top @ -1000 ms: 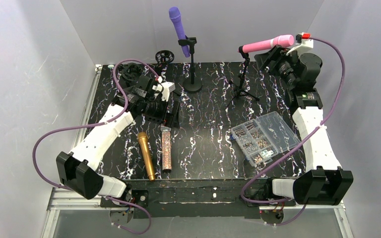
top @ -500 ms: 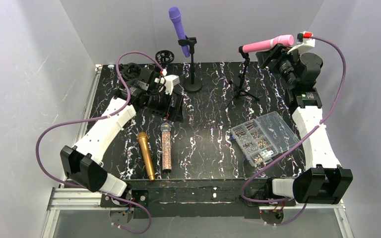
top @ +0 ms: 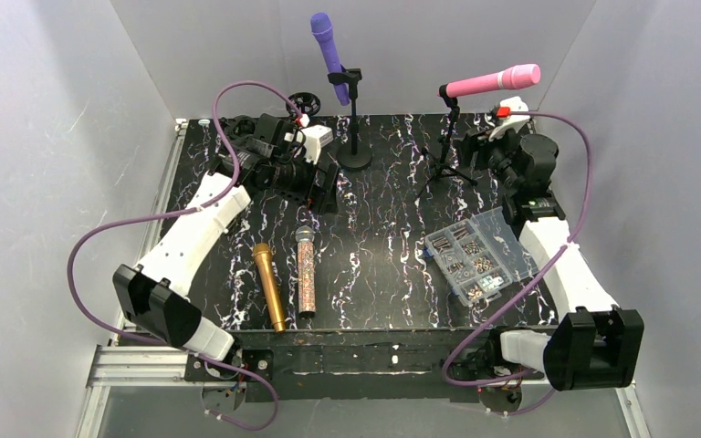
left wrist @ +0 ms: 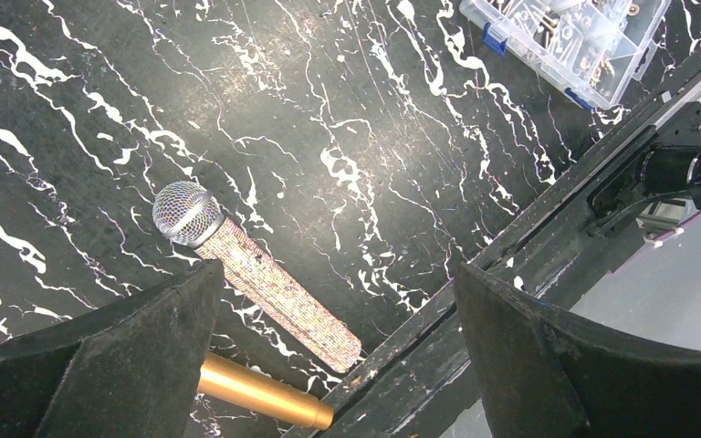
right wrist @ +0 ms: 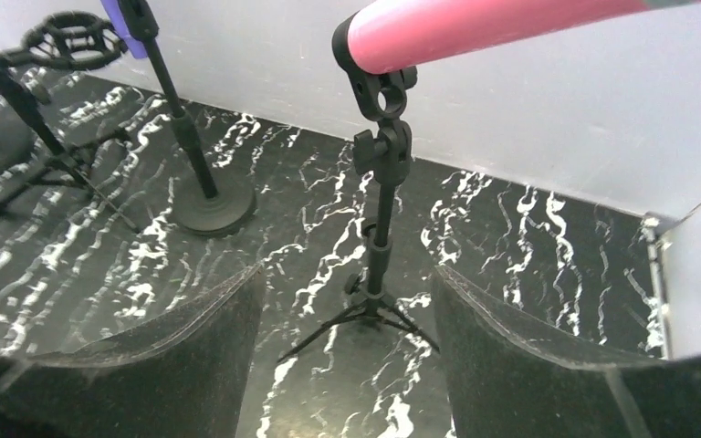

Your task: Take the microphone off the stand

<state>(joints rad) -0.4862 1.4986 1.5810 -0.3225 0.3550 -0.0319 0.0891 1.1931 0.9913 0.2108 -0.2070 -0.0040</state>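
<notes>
Right gripper (right wrist: pixel 347 301): jaws wide, holding nothing.
Pink cylindrical microphone (top: pixel 493 80) sits near-level in the black tripod stand (top: pixel 447 137), head toward 3 o'clock, at the gripper's 12 o'clock, apart.

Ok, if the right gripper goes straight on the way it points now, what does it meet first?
Probably the tripod stand's pole, centred between the open fingers of the right gripper, well below the pink microphone, which it would pass under. Depth is unclear.
</notes>
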